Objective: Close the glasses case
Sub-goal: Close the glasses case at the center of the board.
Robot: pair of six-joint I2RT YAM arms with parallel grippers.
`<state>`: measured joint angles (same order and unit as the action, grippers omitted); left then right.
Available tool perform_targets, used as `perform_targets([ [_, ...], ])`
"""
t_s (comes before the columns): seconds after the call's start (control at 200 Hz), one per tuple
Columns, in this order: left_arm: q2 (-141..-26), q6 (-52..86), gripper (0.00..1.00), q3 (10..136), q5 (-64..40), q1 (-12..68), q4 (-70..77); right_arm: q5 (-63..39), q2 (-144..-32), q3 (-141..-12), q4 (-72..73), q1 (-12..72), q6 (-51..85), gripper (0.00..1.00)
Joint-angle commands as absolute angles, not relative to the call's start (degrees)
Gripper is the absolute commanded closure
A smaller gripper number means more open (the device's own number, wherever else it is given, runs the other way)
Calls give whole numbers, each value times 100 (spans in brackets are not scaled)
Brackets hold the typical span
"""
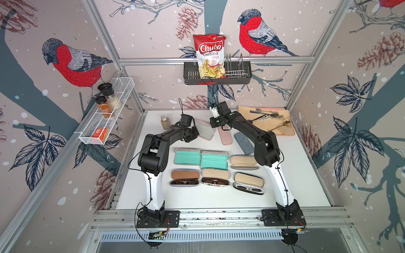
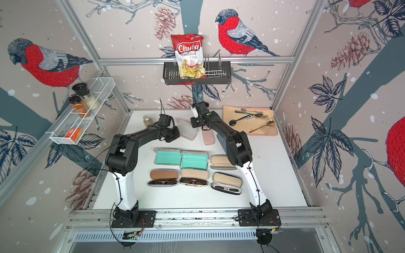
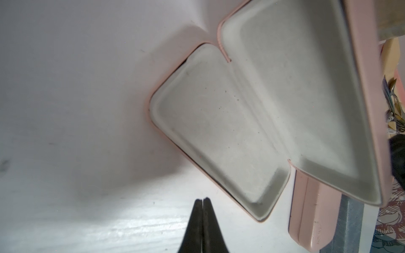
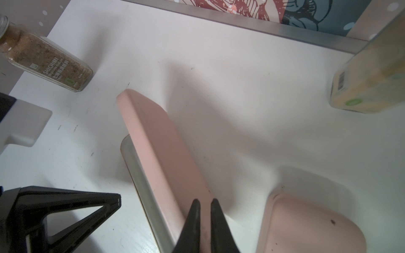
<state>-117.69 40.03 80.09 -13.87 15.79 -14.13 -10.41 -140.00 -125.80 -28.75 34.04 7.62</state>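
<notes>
Held stock, seen from my right wrist:
- My right gripper (image 4: 205,202): two black fingertips slightly apart, over the raised lid of a pale pink hard glasses case (image 4: 162,153) with grey lining.
- Second rounded pink case (image 4: 311,225), beside it.
- Glass jar of brown spice (image 4: 46,59).
- Yellowish cardboard box (image 4: 372,76).
- My left gripper (image 4: 119,200): black, jaws together.
- White tabletop (image 4: 219,65) under everything.

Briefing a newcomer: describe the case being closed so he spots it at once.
On the white table, look past the six open cases to the far row. It is the open pink case, grey lining showing; the other pink case and the blue-grey case beside it are shut.
</notes>
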Motion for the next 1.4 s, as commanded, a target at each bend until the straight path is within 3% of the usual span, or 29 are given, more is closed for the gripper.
perform_targets([
  [0.0,-11851,3981,100,8062,-1406,1573,-1357,-1116,-14042,-12612,-2867,3401,750,86],
  [1.396,-12277,4051,100,8504,-1614,1571,-1090,-1447,-14123,-12560,-2848,3443,724,80],
])
